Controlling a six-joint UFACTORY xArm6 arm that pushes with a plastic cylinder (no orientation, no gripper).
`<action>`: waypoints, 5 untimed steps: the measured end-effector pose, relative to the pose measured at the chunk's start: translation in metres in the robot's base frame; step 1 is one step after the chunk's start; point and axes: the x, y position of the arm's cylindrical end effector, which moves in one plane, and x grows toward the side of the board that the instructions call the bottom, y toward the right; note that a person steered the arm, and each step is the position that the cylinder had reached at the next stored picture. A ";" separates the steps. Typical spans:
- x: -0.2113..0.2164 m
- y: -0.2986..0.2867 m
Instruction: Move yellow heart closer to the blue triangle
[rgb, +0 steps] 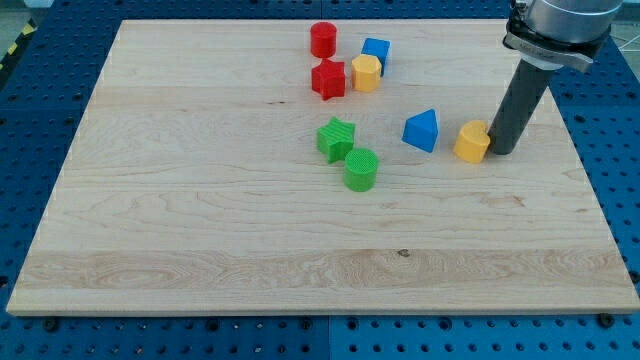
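Note:
The yellow heart (472, 142) lies on the wooden board at the view's right. The blue triangle (422, 131) sits just to its left, a small gap apart. My tip (500, 151) rests on the board right against the heart's right side. The dark rod rises from there toward the view's top right.
A green star (336, 138) and a green cylinder (361, 169) sit near the board's middle. A red cylinder (323, 39), a red star (328, 79), a yellow hexagon (366, 73) and a blue cube (376, 52) cluster near the view's top. The board's right edge (590, 180) is close to the rod.

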 end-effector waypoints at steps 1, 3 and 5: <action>0.003 0.004; 0.051 0.016; 0.008 0.004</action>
